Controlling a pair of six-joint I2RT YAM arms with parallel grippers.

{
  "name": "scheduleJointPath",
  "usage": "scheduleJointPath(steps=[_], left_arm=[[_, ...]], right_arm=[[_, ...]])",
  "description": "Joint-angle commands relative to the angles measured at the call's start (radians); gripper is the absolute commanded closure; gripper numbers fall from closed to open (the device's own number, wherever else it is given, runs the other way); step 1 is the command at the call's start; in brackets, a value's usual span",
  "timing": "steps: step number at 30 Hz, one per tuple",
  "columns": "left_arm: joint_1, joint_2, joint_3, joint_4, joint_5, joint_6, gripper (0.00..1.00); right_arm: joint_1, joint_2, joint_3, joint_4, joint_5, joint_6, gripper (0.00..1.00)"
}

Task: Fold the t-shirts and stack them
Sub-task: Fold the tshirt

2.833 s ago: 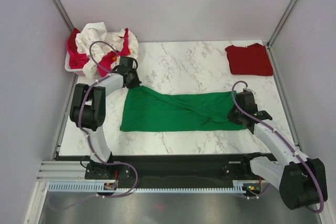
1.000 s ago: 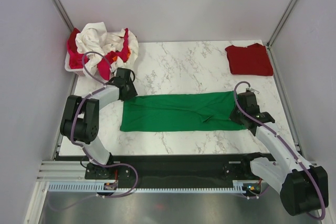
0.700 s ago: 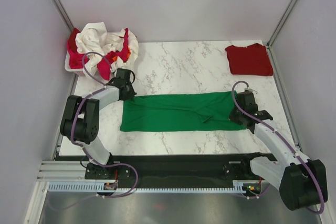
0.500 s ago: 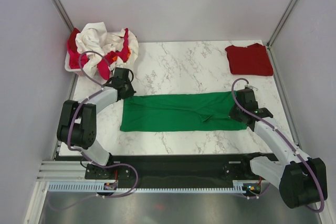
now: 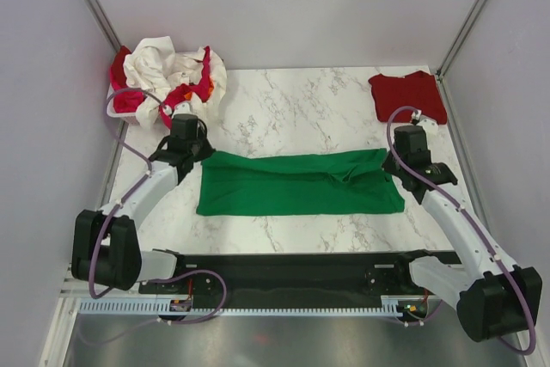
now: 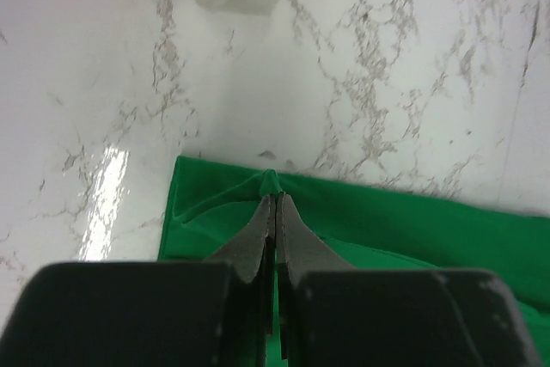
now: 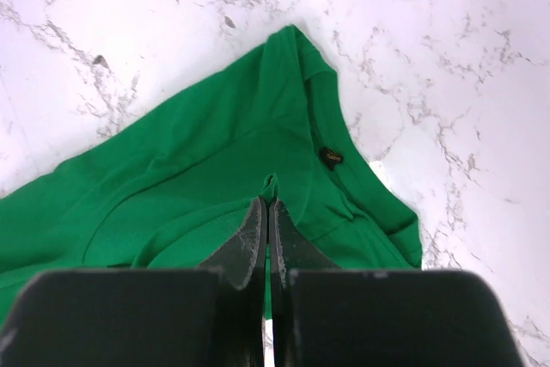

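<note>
Green t-shirt [image 5: 292, 185] lay as long band across bench [image 5: 301, 109]. Left tool [image 6: 272, 199] pressed together, pinching its far-left corner; right tool [image 7: 267, 204] likewise, pinching cloth by collar. Both ends gripped, probably to keep band taut for next fold. Dark red t-shirt [image 5: 408, 96] sat folded at far-right corner, likely stack base.

Both arms extended forward; left tool [image 6: 273, 199], right tool [image 7: 268, 204] clamped on green t-shirt [image 5: 292, 185].
</note>
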Motion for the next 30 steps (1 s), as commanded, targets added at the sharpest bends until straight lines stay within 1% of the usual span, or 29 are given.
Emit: scheduleJointPath(steps=[1, 4, 6, 8, 9, 11, 12, 14, 15, 17, 18, 21, 23, 25, 26, 28, 29, 30], left_arm=[[0.000, -0.085, -0.089, -0.003, -0.003, -0.010, 0.98], [0.000, -0.089, -0.146, 0.003, -0.023, -0.032, 0.98], [0.000, -0.071, -0.136, 0.005, -0.020, -0.033, 0.98], [-0.002, -0.037, -0.095, 0.003, -0.015, -0.030, 0.98], [0.000, -0.028, -0.078, 0.003, -0.015, -0.030, 0.98], [0.000, 0.005, -0.041, 0.003, -0.017, -0.019, 0.98], [0.001, 0.018, 0.002, 0.003, -0.020, -0.013, 0.98], [0.004, 0.047, 0.076, 0.002, -0.018, 0.007, 0.98], [0.007, 0.084, 0.103, 0.000, -0.017, 0.013, 0.98], [0.015, 0.122, 0.186, 0.000, -0.008, 0.036, 0.98], [0.018, 0.169, 0.214, -0.001, 0.005, 0.045, 0.98], [0.024, 0.228, 0.301, -0.018, 0.029, 0.073, 0.98], [0.026, 0.231, 0.318, -0.035, 0.038, 0.076, 0.98], [0.026, 0.205, 0.297, -0.033, 0.039, 0.073, 0.98], [0.024, 0.193, 0.260, -0.033, 0.034, 0.073, 0.98], [0.026, 0.164, 0.213, -0.032, 0.023, 0.073, 0.98], [0.026, 0.138, 0.162, -0.032, 0.017, 0.073, 0.98], [0.026, 0.124, 0.135, -0.032, 0.005, 0.071, 0.98]], right_arm=[[-0.004, -0.061, -0.069, -0.024, 0.052, 0.030, 1.00], [-0.004, -0.049, -0.092, 0.002, 0.033, 0.072, 1.00], [-0.006, -0.023, -0.065, 0.029, 0.023, 0.079, 1.00], [-0.006, 0.046, -0.016, 0.048, 0.029, 0.078, 1.00], [-0.007, 0.102, 0.053, 0.048, 0.030, 0.067, 1.00], [-0.009, 0.158, 0.131, 0.050, 0.035, 0.050, 1.00], [-0.010, 0.184, 0.210, 0.048, 0.036, 0.041, 1.00], [-0.015, 0.270, 0.295, 0.045, 0.042, 0.014, 1.00], [-0.022, 0.326, 0.376, 0.042, 0.047, 0.004, 1.00], [-0.033, 0.382, 0.456, 0.033, 0.068, -0.014, 1.00], [-0.041, 0.431, 0.519, 0.028, 0.075, -0.020, 1.00], [-0.053, 0.504, 0.604, -0.001, 0.087, -0.052, 1.00], [-0.055, 0.514, 0.609, -0.016, 0.087, -0.062, 1.00], [-0.058, 0.488, 0.560, -0.006, 0.064, -0.066, 1.00], [-0.058, 0.474, 0.537, -0.003, 0.053, -0.071, 1.00], [-0.058, 0.422, 0.451, 0.013, 0.027, -0.069, 1.00], [-0.058, 0.399, 0.416, 0.022, 0.017, -0.071, 1.00], [-0.056, 0.355, 0.339, 0.036, 0.009, -0.066, 1.00]])
